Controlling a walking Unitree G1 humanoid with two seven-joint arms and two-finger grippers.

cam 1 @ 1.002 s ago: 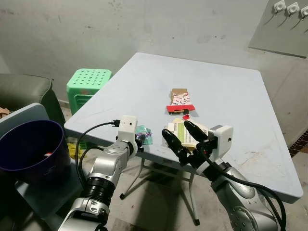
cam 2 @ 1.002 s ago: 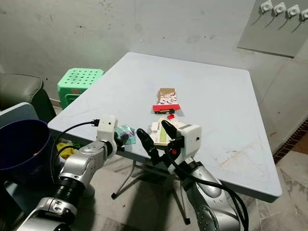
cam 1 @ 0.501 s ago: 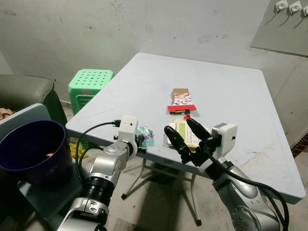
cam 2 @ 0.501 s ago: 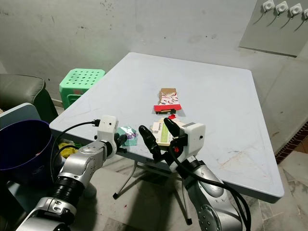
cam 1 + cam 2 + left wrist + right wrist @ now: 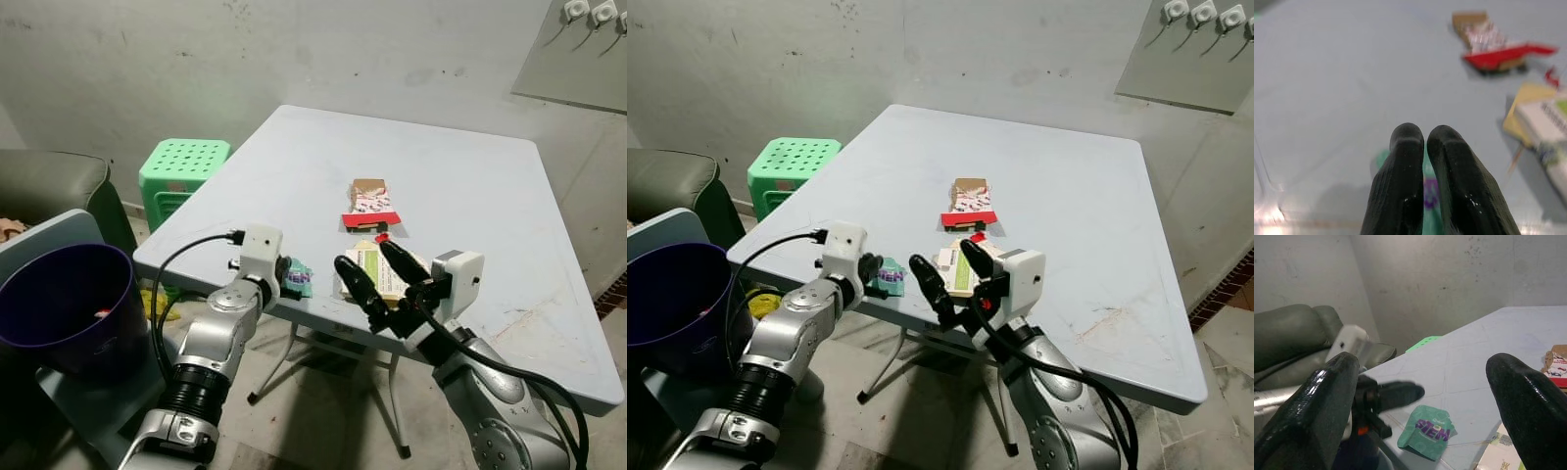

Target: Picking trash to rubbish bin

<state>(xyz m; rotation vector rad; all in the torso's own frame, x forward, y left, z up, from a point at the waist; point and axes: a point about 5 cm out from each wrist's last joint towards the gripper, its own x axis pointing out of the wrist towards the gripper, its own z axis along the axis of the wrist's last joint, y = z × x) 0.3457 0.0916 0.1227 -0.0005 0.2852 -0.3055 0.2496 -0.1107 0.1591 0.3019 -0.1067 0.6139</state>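
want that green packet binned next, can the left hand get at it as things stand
Probably yes: the left hand hovers just above the green packet at the table edge, nothing between them, but its fingers are shut and must open first.

Head pair: high, facing forward and down over the table (image 5: 470,186), both claws below. Left wrist: close, along pressed-together fingers (image 5: 1410,166) to the packet (image 5: 1426,188) beneath. Right wrist: between spread fingers (image 5: 1528,396), sideways toward the same packet.

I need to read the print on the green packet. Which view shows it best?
The right wrist view: the green packet lies unobstructed, its purple lettering legible. In the left wrist view, fingers hide most of it; eye views show it small.
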